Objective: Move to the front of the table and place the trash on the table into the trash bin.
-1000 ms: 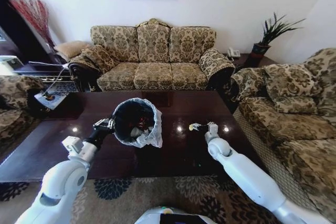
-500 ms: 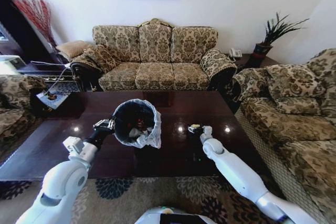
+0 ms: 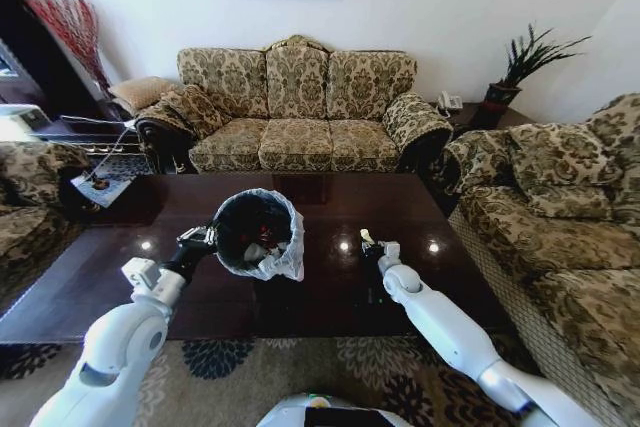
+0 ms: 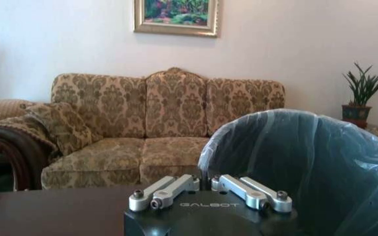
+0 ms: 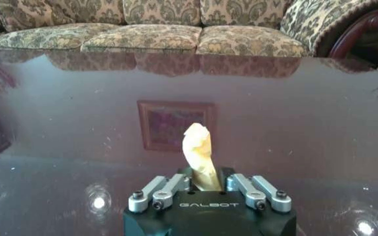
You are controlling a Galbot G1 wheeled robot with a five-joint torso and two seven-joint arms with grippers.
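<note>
My left gripper [image 3: 198, 239] is shut on the rim of the trash bin [image 3: 250, 222] and holds it tilted over the table [image 3: 330, 287], its mouth facing me. Red and white trash [image 3: 258, 248] lies inside the bin. In the left wrist view the bag-lined bin [image 4: 307, 162] rises just beyond the left gripper [image 4: 205, 186]. My right gripper [image 3: 372, 245] hovers over the table a little to the right of the bin, closing on a yellow scrap [image 3: 363, 236]. The right wrist view shows the scrap [image 5: 199, 147] sticking up from the right gripper [image 5: 206, 178] above the glossy table [image 5: 294, 123].
A patterned sofa [image 3: 295, 107] stands behind the table, with armchairs at the right [image 3: 560, 197] and the left [image 3: 25, 197]. A potted plant [image 3: 510, 72] sits on a side table at the back right. A floral rug [image 3: 230, 357] lies at the table's near edge.
My right gripper has moved down to the yellow scrap and is closing on it. The left gripper and the bin have stayed about where they were.
</note>
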